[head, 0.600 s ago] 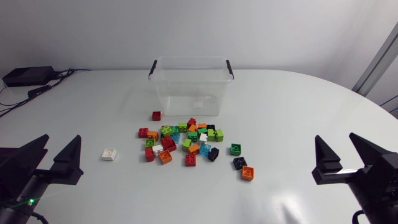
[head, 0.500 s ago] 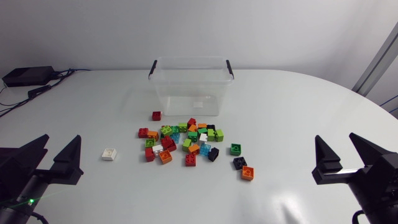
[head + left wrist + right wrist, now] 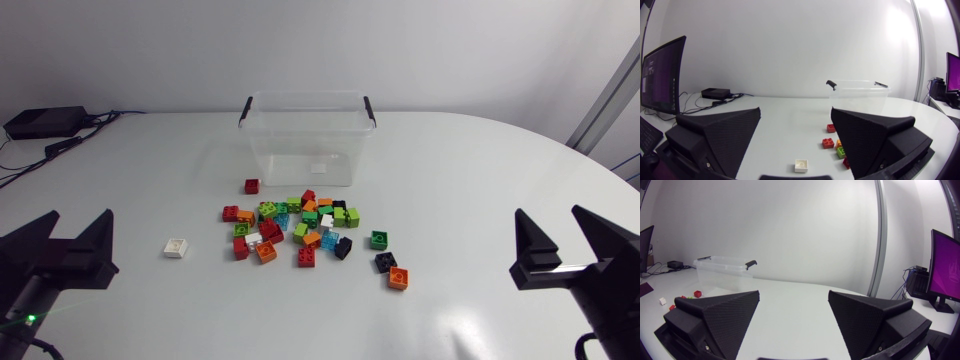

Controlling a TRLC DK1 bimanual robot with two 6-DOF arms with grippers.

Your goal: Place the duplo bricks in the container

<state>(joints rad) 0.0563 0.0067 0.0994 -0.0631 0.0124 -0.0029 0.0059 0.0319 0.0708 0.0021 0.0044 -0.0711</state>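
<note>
The left tool (image 3: 75, 218) and right tool (image 3: 552, 216), both released and empty, flank the counter's (image 3: 500, 160) front edge, leaving the brick pile (image 3: 300, 228) before the container (image 3: 305, 150) reachable.

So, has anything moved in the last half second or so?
Both arms drew slightly outward: the left gripper toward the head view's left edge, the right gripper toward its right edge. Both are open and empty. The duplo bricks and the container stayed put.

white table (image 3: 480, 170): container (image 3: 306, 140), scattered bricks (image 3: 300, 230)
</note>
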